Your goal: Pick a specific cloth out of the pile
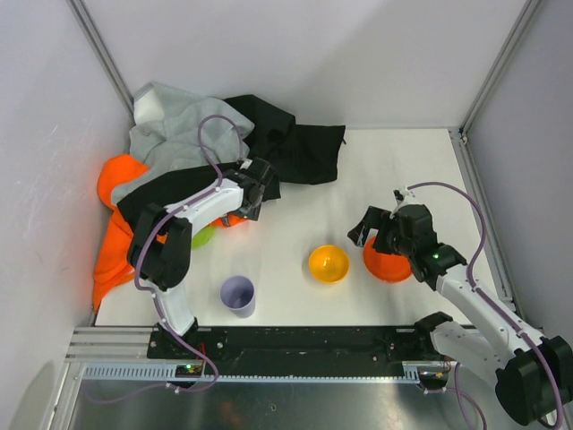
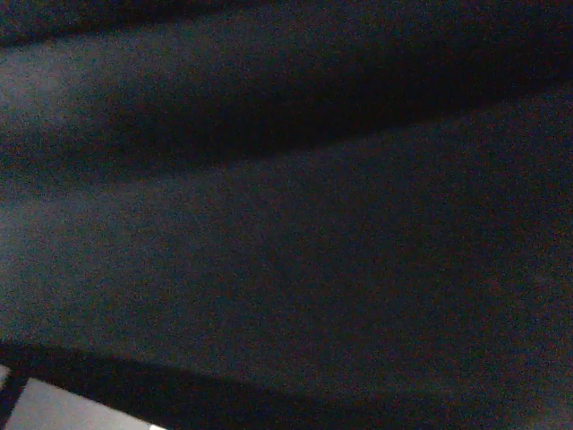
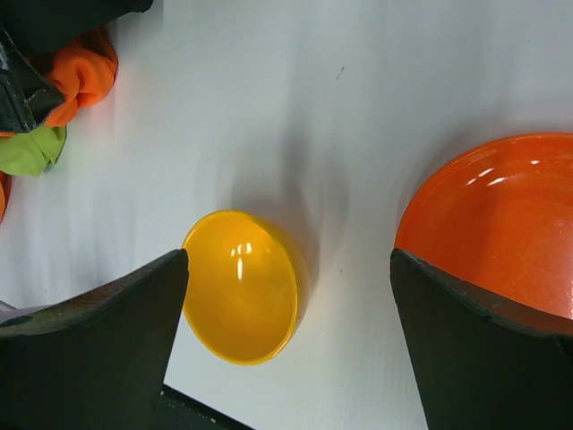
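Observation:
The pile (image 1: 179,152) of grey, black and orange garments lies at the back left of the table. Only a small patch of the lime-green cloth (image 1: 203,236) shows at the pile's near edge, under my left arm; it also shows in the right wrist view (image 3: 31,150) beside an orange fold. My left gripper (image 1: 255,190) is down on the black garment (image 2: 286,215), which fills the left wrist view and hides the fingers. My right gripper (image 1: 374,231) is open and empty, hovering between the yellow bowl (image 3: 242,287) and the orange bowl (image 3: 501,215).
A purple cup (image 1: 238,295) stands near the front, left of the yellow bowl (image 1: 329,263). The orange bowl (image 1: 387,264) sits under my right wrist. White walls enclose the table at left, back and right. A black rail runs along the front edge.

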You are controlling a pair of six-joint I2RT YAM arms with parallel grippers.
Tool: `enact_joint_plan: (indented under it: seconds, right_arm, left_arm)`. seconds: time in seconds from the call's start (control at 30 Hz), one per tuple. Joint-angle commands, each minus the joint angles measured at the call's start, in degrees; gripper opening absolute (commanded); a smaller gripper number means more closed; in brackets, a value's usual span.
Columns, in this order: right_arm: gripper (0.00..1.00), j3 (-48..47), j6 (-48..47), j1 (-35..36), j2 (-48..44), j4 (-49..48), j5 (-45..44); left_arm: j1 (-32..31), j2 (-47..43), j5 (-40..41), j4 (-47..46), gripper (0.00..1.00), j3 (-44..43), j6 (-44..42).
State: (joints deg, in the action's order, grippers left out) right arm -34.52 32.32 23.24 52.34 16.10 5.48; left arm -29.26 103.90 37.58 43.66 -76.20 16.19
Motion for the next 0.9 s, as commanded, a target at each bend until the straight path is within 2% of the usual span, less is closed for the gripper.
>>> enact_joint_plan:
  seconds: [0.0,0.23,0.37,0.4,0.53,0.87]
  right_arm:
    - [0.99,-0.1,-0.8,-0.4,0.1,-2.5,1.0]
    - [0.99,0.0,0.0,-0.3,1.3,-3.7,1.9]
    - [0.99,0.0,0.2,-0.3,1.8,-4.6,2.2]
    - [0.99,0.0,0.2,-0.3,1.9,-4.8,2.3]
    - [0.99,0.0,0.3,-0.3,1.9,-5.0,2.3]
    - [0.99,-0.1,0.3,-0.2,2.7,-7.0,3.4]
  left_arm:
    - [2.7,-0.1,-1.6,-1.8,0.9,-1.2,-2.7]
    - [4.5,-2.2,-4.7,-2.5,0.48,0.2,-4.6]
    - [5.5,-3.5,-7.3,-2.7,0.11,0.5,-5.7]
    - [5.8,-3.8,-7.6,-2.6,0.06,0.5,-5.8]
    - [6.7,-6.0,-7.9,-2.7,0.01,0.3,-6.1]
    - [9.1,-15.2,-9.4,-2.5,0.01,-5.2,-4.7]
